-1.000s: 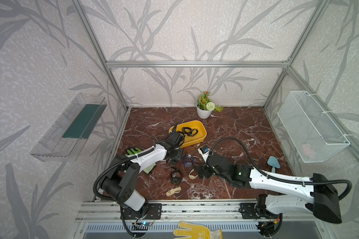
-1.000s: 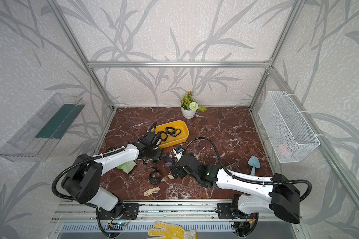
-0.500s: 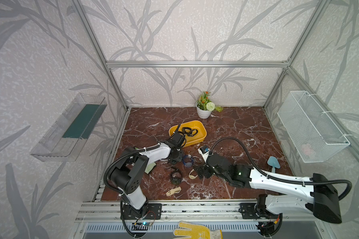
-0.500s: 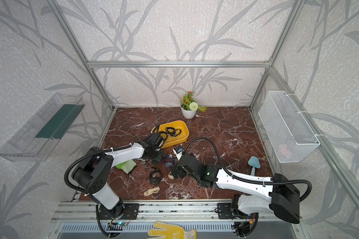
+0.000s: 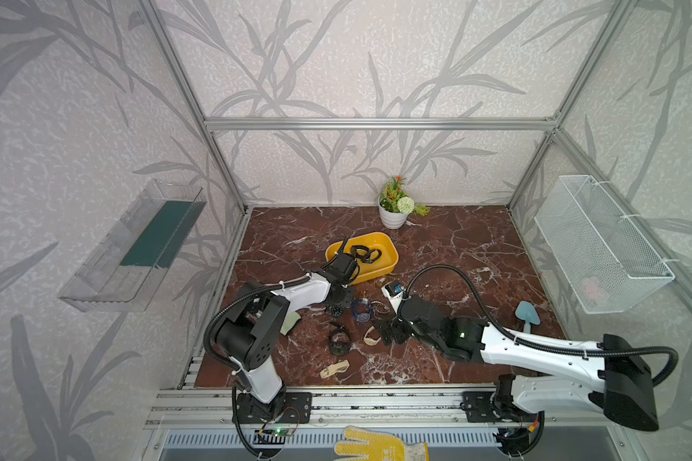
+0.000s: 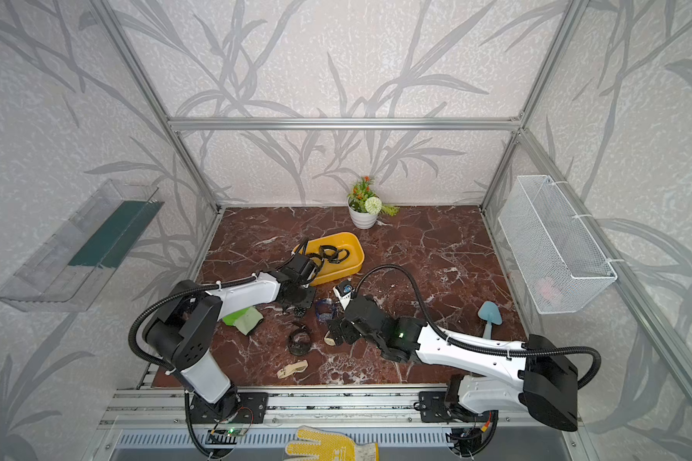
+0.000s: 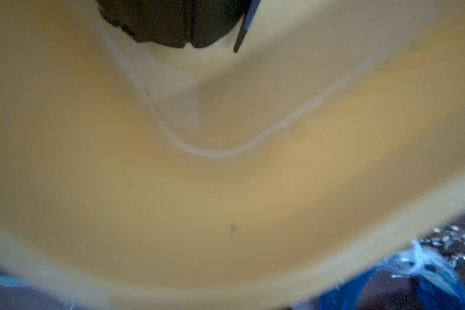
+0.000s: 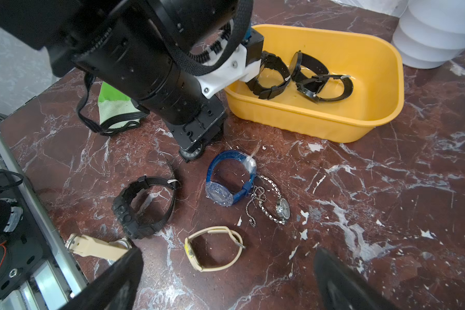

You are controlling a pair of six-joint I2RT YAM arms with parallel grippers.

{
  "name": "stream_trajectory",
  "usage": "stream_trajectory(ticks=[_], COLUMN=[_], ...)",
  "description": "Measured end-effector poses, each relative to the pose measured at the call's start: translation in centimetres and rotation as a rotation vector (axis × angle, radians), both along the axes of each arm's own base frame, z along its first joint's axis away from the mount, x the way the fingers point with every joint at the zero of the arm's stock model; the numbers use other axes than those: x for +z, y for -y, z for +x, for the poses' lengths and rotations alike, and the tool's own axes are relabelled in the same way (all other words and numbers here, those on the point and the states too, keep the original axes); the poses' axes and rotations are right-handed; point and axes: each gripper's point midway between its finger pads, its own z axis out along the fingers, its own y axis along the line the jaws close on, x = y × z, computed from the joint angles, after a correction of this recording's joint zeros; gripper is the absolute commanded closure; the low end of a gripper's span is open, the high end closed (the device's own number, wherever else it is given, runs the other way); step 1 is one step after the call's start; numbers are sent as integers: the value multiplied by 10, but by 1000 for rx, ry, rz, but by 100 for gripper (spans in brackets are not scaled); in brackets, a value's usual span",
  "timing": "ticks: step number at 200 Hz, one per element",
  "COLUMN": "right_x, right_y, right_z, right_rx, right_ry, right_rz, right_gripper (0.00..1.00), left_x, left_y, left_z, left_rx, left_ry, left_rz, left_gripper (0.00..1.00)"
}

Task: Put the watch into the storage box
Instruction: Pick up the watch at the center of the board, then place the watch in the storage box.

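On the red marble tabletop (image 5: pixel 456 247), right tool (image 8: pixel 227 257) spread wide; left tool (image 5: pixel 337 304) state unclear.

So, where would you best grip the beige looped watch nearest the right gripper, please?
I would pinch the beige looped watch by its strap opposite the case, coming straight down, one jaw inside the loop, one outside. It rests on edge with the closed loop facing up, so the strap wall stands upright and free.

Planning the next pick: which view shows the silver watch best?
The right wrist view: the silver watch lies sharp and whole beside the blue watch. In a top view the silver watch is a tiny glint; the left wrist view catches only its blurred chain.
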Motion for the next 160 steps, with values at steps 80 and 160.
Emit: stream_trajectory(ticks=[80,160], right_x=[0,0], right_y=[0,8], right_z=[0,11], right_rx=[-1,-48], right_ry=[0,-16], right_rz=[1,16], right_gripper=[1,1], left_x=[44,123], left_y=[-11,-5], left_z=[-8,6], left_rx=[30,17], left_ry=[85,244], left_rz=[-22,-98], left_gripper=[78,77])
